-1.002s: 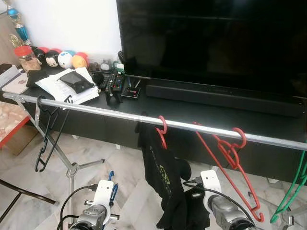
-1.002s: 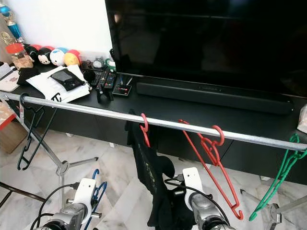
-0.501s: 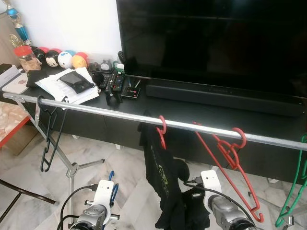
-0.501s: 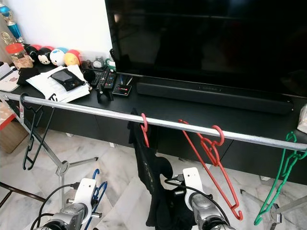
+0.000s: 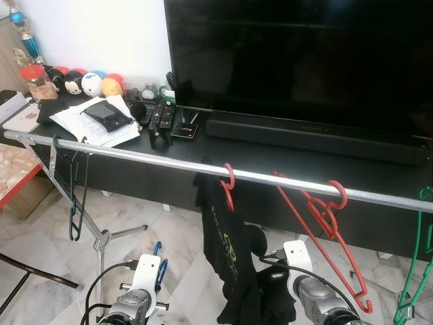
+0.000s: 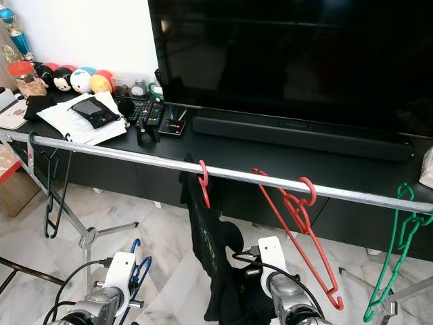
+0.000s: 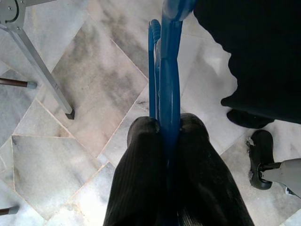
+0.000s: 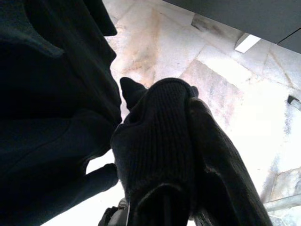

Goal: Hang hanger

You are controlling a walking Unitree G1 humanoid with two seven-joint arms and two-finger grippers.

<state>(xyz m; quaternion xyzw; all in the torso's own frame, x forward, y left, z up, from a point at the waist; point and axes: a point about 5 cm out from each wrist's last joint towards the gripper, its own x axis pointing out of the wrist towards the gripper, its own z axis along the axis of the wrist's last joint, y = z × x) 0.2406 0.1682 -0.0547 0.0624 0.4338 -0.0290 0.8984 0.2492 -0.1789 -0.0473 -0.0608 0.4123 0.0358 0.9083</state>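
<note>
Left gripper (image 7: 168,129), low over the marble floor (image 7: 70,155), is clamped on a blue hanger (image 7: 167,70), fingers (image 7: 141,165) pressed to either side of its frame. In the head views the hanger sits just above the left wrist, well below the steel rail (image 5: 169,159), not hung yet.

Right gripper (image 8: 190,101) is pressed together w/ its fingers (image 8: 160,141) beside a black garment (image 5: 226,257); can't tell whether any cloth is pinched between them. The garment hangs from a red hanger (image 5: 229,186) hooked on the rail, approx. mid-span.

Also on the rail: a black hanger (image 5: 73,196) near the left end, one more red hanger (image 5: 328,223) right of centre, a green hanger (image 6: 396,250) at the far right.

Behind the rail, a black TV bench (image 5: 270,159) carries a big TV (image 5: 298,61), soundbar (image 5: 311,139), remotes (image 5: 159,118), papers (image 5: 95,122) and round plush toys (image 5: 84,84).
</note>
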